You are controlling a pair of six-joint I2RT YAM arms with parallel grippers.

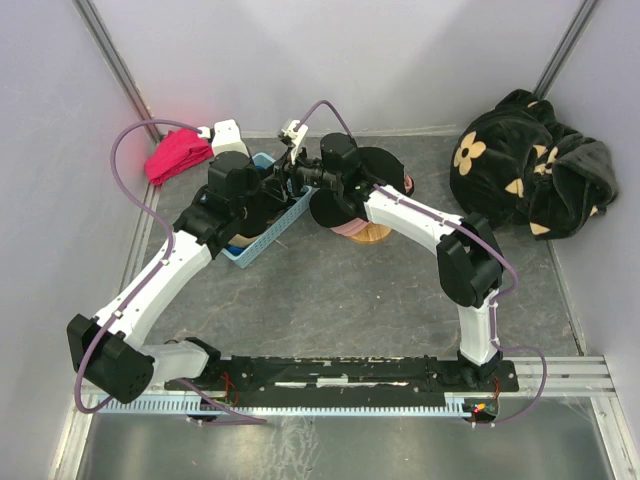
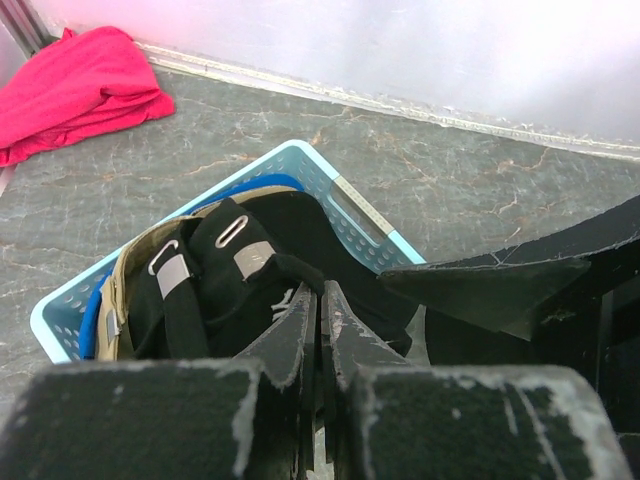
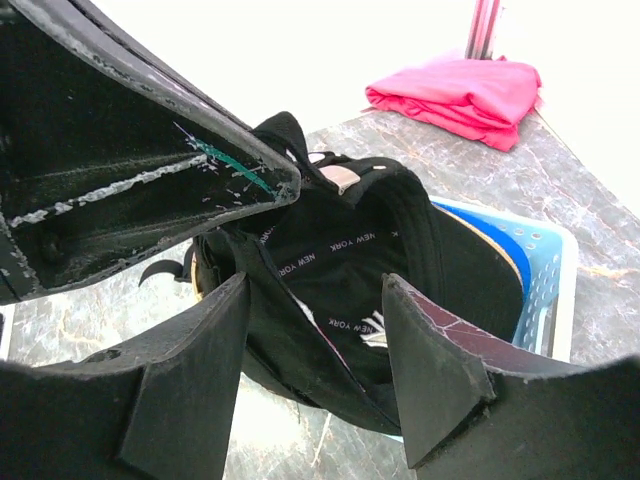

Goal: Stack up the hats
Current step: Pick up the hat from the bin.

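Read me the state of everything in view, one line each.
Black baseball cap with white New York lettering: upturned, inside showing.
Left pincer: shut on that cap.
Right pincer: open, astride the cap's edge.
Light blue plastic basket: upright, holding caps.
Tan fabric cap: in basket.
Bright blue fabric cap: in basket.
Pink fabric cap: under right arm, mostly hidden.
Red-pink cloth bundle: folded on table.
Black plush fabric with beige flowers: heaped.

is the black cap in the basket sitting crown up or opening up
Opening up, tilted: the right wrist view looks into the black cap, its NEW YORK seam tape showing, in the blue basket.
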